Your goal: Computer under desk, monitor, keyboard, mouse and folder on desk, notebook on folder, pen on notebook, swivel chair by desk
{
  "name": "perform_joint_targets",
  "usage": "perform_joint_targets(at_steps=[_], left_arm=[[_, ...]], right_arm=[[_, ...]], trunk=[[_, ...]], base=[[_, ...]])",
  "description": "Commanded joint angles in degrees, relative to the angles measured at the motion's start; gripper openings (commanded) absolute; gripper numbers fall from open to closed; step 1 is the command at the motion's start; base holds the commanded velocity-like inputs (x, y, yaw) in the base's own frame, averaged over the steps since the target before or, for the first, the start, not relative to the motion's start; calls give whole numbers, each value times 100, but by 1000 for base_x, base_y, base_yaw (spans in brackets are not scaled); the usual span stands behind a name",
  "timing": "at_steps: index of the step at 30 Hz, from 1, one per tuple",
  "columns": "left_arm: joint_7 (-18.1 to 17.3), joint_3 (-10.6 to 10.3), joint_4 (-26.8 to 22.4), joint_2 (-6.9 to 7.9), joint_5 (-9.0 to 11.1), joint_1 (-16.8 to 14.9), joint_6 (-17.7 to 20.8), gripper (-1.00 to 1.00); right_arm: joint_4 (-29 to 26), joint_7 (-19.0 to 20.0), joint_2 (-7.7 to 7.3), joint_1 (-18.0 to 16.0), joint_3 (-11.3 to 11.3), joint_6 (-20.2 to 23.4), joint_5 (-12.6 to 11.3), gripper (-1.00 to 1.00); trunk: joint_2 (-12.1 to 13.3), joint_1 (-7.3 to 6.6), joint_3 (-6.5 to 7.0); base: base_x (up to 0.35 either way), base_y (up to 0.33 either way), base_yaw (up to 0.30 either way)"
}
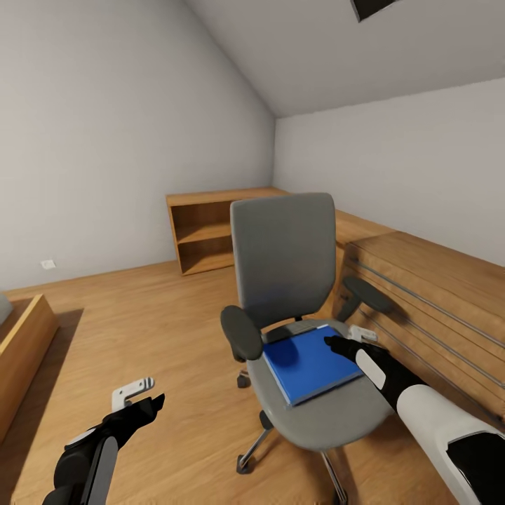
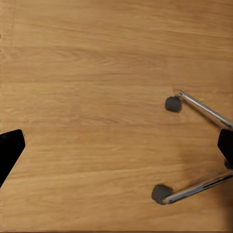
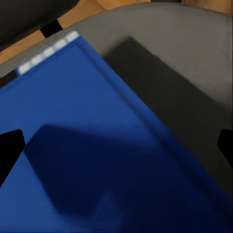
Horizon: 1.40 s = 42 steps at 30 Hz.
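The right gripper [image 1: 348,339] hangs open over the folder's [image 1: 311,363] far corner on the swivel chair [image 1: 301,280] seat; the left gripper [image 1: 140,395] gapes empty.

White-shelled forearms, black wrists, black-and-white tools.

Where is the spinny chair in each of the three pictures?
Head view: the swivel chair stands in the middle, the blue folder lying on its seat.
Left wrist view: two chrome legs with castors of the chair show over the wooden floor.
Right wrist view: the grey seat shows beside the folder.
Shared landmark: the wooden floor shows in all three views.
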Motion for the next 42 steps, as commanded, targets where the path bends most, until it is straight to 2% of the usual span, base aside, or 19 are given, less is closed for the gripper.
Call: perform_joint_targets(at_steps=[1,40,42], left_arm=[[23,10,-6,-4,58,-4,30,100],[23,26,-5,-2,59,-4,30,100],[23,25,-6,-2,59,-4,30,100]], right_arm=[[-7,-39,-8,0,58,21,-58,100],[-16,-48,-17,0,53,100,-49,100],[-16,-48,-17,0,55,100,-49,100]], trunk=[[-3,-3,-6],[-3,-3,-6],[78,-47,30]], base=[[-252,0,0],[-141,0,0],[-18,0,0]])
